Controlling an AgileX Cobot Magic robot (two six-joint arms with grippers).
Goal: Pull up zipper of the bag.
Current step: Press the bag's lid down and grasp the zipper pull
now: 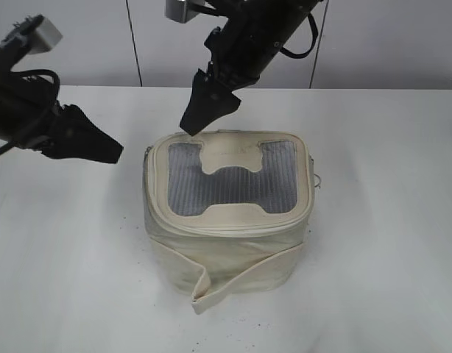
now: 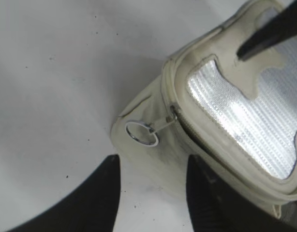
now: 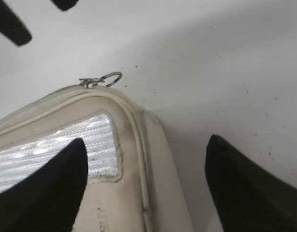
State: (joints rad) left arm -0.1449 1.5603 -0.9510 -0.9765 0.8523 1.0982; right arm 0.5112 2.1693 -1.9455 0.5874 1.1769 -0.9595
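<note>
While the left gripper (image 2: 151,193) hung open and empty beside the bag (image 1: 226,220), its two dark fingers (image 2: 102,193) spread partway, the metal pull ring (image 2: 141,134) lay just ahead of the gap between them, not yet touched. That ring was a thin round wire loop on a short tab, hanging off the slider at the bag's upper corner where the zipper track (image 2: 197,140) ran under the lid seam. It looked like the right place to take hold: small, hard and likely slippery, so a pinch across the tab or a finger hooked through the loop would probably serve best.

Over the bag's far edge the right gripper (image 1: 204,110) stood open as well, holding nothing, one finger above the lid and the other out past the bag's side, in a position to press down and steady it. The bag sat near the middle of the white desk (image 1: 388,257). It was a boxy, rounded pouch of cream fabric with piped edges and a shiny silver mesh panel (image 1: 230,184) on the lid. Its front wall was creased and sagging, so it seemed soft, light and apt to slide or crumple when pulled unless braced.
</note>
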